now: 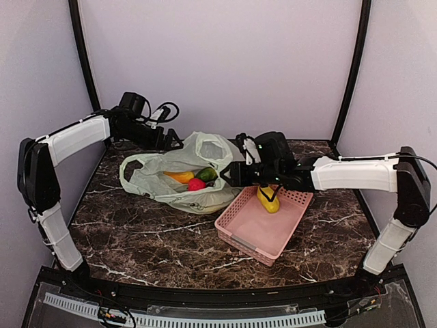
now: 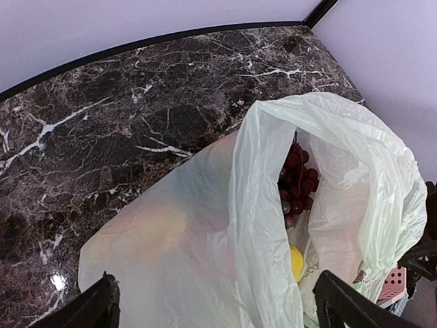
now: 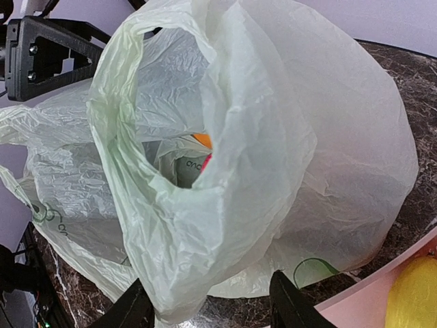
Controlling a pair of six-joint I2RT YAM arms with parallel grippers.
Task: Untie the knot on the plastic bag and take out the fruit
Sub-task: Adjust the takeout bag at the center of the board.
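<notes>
Plastic bag (image 1: 147,179) open, fruit (image 1: 196,184) inside. Left gripper (image 2: 218,307) spread wide; right gripper (image 3: 212,311) straddles a bag fold, grip uncertain

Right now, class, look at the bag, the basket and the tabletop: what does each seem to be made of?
Bag: thin plastic film, pale green, half see-through, with many crinkles and soft folds.
Basket: moulded hard plastic, pink and fairly matt, with slotted walls.
Tabletop: looks like polished dark brown marble, with white veins and glare spots, though it could be a printed laminate.
</notes>
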